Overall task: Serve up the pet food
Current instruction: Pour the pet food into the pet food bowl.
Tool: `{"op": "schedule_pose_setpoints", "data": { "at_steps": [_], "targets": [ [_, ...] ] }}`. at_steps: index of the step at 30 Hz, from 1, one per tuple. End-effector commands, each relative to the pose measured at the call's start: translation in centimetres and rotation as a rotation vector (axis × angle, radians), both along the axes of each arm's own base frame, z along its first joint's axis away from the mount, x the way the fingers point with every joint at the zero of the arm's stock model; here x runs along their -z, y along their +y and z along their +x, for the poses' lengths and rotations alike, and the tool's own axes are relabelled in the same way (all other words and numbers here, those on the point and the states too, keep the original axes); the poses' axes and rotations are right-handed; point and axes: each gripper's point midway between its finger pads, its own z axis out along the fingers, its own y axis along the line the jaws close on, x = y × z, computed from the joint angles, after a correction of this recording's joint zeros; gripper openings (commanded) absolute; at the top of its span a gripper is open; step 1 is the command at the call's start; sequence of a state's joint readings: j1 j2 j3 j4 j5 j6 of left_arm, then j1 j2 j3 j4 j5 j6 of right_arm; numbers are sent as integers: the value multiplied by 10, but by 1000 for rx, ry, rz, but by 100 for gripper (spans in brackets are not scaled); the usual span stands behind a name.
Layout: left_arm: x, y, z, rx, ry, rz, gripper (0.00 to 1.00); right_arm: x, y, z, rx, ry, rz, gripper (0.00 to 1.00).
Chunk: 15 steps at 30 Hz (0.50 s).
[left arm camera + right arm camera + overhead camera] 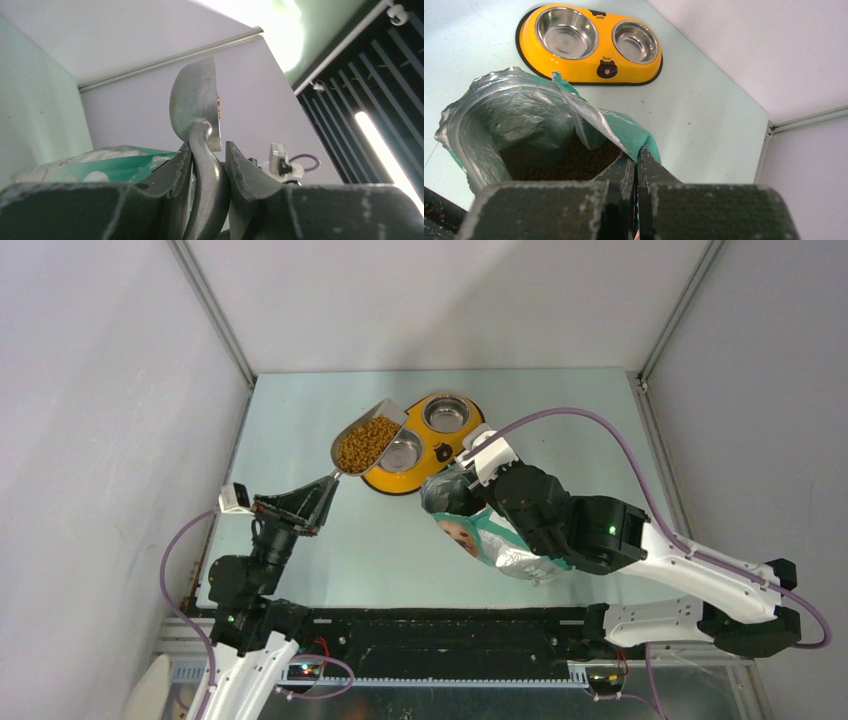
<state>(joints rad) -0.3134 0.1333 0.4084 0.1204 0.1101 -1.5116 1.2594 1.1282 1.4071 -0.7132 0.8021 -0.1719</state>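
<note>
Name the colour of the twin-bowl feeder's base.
Bright yellow feeder base, black-edged, with a small black bear print; clearest in the right wrist view.

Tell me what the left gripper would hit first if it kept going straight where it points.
Likely the back wall: the left gripper aims its grey metal scoop of brown kibble there, above the yellow feeder.

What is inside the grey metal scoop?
Brown pet food fills the scoop. The pellets cover its floor, so that part cannot be seen.
</note>
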Motion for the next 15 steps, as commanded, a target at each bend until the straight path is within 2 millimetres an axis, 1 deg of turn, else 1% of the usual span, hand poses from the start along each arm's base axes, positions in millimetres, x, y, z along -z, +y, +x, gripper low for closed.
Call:
{"op": "schedule_pose_setpoints", "data": {
  "at_steps": [1,3,4,5,6,7,8,9,10,11,13,14,15],
  "targets": [
    [-16,13,3,-76,5,-15,0,-50,-14,1,62,-80,224,0],
    [-10,16,10,-110,31,3,0,-48,-17,1,68,-76,224,0],
    [-3,21,16,-150,60,16,0,-47,-19,1,73,-74,226,0],
    [-1,22,21,-163,77,25,0,-46,-21,2,78,-73,224,0],
    [7,23,27,-180,108,44,0,-45,-22,2,79,-72,224,0],
    [16,20,35,-182,139,59,0,-43,-24,3,85,-72,222,0],
    [14,18,37,-176,125,50,0,-41,-25,4,86,-71,215,0],
    [25,15,47,-172,158,60,0,-41,-26,5,92,-72,211,0],
    [25,15,51,-181,151,61,0,-40,-27,6,100,-75,206,0],
    [35,14,59,-191,182,77,0,-39,-29,7,106,-77,202,0],
    [47,16,71,-228,206,122,0,-38,-30,9,116,-82,201,0],
    [48,15,74,-233,207,126,0,-38,-31,10,116,-83,205,0],
    [56,15,81,-244,227,142,0,-38,-32,11,123,-83,205,0]
  ]
}}
